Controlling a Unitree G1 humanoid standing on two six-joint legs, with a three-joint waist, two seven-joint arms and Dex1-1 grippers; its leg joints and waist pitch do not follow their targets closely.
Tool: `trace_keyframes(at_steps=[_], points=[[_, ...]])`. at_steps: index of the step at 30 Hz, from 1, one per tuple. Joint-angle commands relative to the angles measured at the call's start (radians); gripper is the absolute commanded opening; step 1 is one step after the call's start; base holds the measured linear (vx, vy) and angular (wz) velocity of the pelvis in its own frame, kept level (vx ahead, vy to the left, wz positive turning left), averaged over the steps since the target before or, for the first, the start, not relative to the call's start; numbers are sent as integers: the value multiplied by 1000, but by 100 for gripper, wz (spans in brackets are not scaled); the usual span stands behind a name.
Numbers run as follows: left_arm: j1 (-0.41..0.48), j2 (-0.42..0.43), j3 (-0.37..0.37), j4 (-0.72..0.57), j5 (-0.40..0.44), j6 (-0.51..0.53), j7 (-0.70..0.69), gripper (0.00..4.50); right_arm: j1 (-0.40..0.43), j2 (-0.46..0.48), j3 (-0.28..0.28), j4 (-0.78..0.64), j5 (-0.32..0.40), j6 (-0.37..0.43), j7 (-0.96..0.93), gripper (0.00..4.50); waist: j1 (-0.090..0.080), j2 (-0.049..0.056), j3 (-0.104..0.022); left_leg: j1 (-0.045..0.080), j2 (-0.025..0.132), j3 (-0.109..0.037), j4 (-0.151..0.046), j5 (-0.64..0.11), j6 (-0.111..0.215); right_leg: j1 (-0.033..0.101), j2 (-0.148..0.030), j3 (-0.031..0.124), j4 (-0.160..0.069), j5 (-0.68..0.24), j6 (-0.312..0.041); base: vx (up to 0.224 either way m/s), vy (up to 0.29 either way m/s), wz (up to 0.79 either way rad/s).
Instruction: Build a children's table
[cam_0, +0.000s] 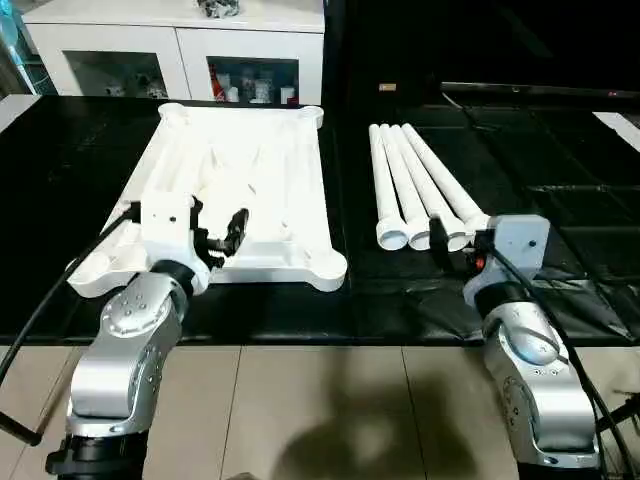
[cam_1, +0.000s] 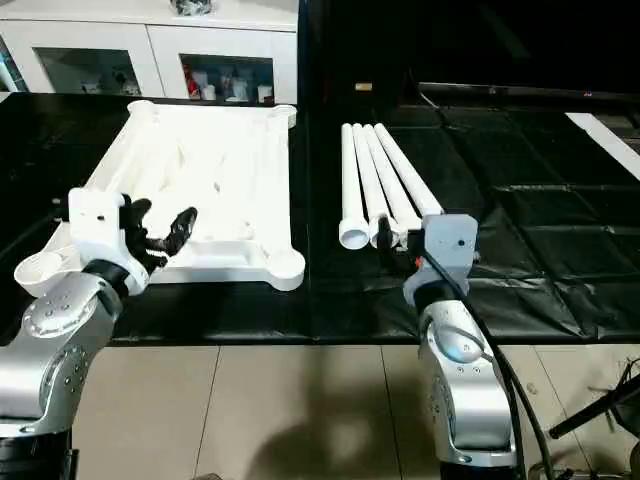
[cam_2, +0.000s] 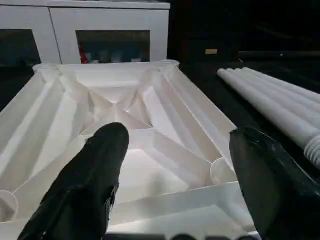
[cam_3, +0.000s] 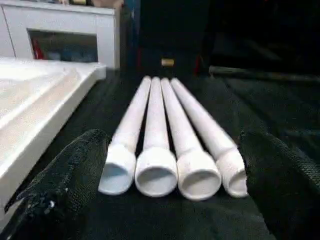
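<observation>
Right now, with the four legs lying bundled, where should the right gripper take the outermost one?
Probably at the near threaded end of the rightmost leg, coming from its free right side. The other legs press against its left, so only that flank is open. The open right gripper already faces those ends.

Black-covered work surface (cam_0: 560, 215) bearing an upturned white tabletop (cam_0: 285, 150), ribbed underside showing, and beside it four white legs (cam_0: 415, 185) lying side by side.
</observation>
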Motion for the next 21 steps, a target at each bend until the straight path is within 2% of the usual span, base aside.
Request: trace_keyframes(at_steps=[1, 4, 6, 7, 9, 10, 11, 12, 13, 14, 15, 16, 17, 18, 19, 20, 21], points=[[-7, 5, -13, -7, 11, 0, -8, 366, -2, -2, 2, -29, -3, 13, 1, 444, -2, 19, -53, 35, 57, -47, -89, -443, -90, 1, -48, 31, -89, -316, -111, 0, 0, 0], [-7, 10, -16, -4, 9, -10, -22, 366, 3, -18, 39, -38, -13, 23, 25, 444, -3, 13, -52, 35, 58, -47, -89, -442, -92, 1, -47, 31, -90, -319, -107, 0, 0, 0], [2, 9, -4, -13, -5, -7, -22, 366, 11, 8, 33, -74, 50, 69, 43, 444, -2, 12, -52, 33, 58, -46, -89, -432, -85, 1, -47, 33, -88, -309, -108, 0, 0, 0], [2, 9, -4, -13, -5, -7, -22, 366, 11, 8, 33, -74, 50, 69, 43, 444, -2, 14, -53, 33, 58, -46, -89, -430, -83, 1, -48, 33, -87, -308, -109, 0, 0, 0], [7, 11, 2, -14, -2, -13, -19, 366, 6, -23, 69, -78, -10, 82, 42, 444, -1, 11, -50, 47, 59, -48, -91, -497, -95, 3, -49, 29, -93, -399, -93, 0, 0, 0], [7, 11, 2, -14, -2, -15, -19, 366, 5, -31, 78, -78, -32, 75, 38, 444, 9, 2, -42, -10, 40, -84, -116, -537, -46, 50, -75, -11, -88, -470, -76, 0, 0, 0], [8, 11, 4, -16, -3, -14, -20, 366, 3, -30, 80, -77, -32, 73, 39, 444, -4, 10, -46, -9, 31, -95, -112, -594, -20, 56, -90, -28, -105, -581, -48, 0, 0, 0], [8, 12, 5, -18, -4, -13, -20, 366, -2, -30, 83, -75, -34, 74, 41, 444, -5, 15, -47, -5, 25, -103, -101, -601, -8, 61, -105, -38, -112, -634, -51, 11, 3, 37], [9, 12, 5, -18, -3, -14, -21, 366, -3, -33, 86, -75, -35, 76, 42, 444, -11, 15, -43, -4, 20, -110, -86, -611, 0, 78, -120, -60, -136, -723, -64, 26, -2, 51], [10, 11, 5, -17, -2, -15, -22, 366, -3, -36, 89, -75, -38, 76, 42, 444, -10, 23, -41, -8, 18, -113, -80, -612, 1, 92, -123, -71, -143, -753, -69, 26, -2, 51], [10, 11, 5, -17, -1, -16, -22, 366, -4, -36, 88, -75, -35, 77, 42, 444, -14, 28, -33, -16, 14, -119, -83, -619, -5, 111, -118, -91, -152, -769, -73, 39, -4, 50], [11, 11, 5, -17, 0, -16, -22, 366, -6, -30, 82, -74, -21, 83, 46, 444, -11, 37, -25, -27, 13, -127, -92, -641, -13, 128, -112, -110, -151, -777, -72, 56, 2, 56], [16, 12, 1, -23, 4, -16, -21, 366, -13, -4, 50, -75, 31, 110, 48, 444, -30, 44, -43, 130, 74, -137, -72, -764, -91, 38, -73, -80, -137, -579, -118, 56, 2, 56], [20, 13, 0, -25, 5, -16, -22, 366, -15, -6, 51, -74, 33, 116, 49, 444, -42, 46, -27, 113, 87, -154, -104, -818, -112, 46, -48, -79, -108, -467, -122, 65, -3, 27], [21, 14, -1, -26, 5, -16, -22, 366, -16, -7, 51, -74, 34, 119, 50, 444, -42, 50, -25, 105, 93, -161, -138, -858, -127, 60, -28, -73, -72, -333, -112, 74, 3, -3], [30, 16, -5, -32, 7, -16, -25, 366, -15, -11, 55, -72, 26, 104, 46, 444, -42, 40, -33, 117, 86, -154, -137, -817, -106, 51, -35, -60, -66, -258, -119, 74, 3, -3], [31, 16, -6, -33, 8, -16, -26, 366, -15, -10, 54, -72, 29, 106, 48, 444, -40, 40, -33, 113, 78, -147, -134, -781, -89, 55, -44, -52, -74, -246, -128, 82, -4, 3]])
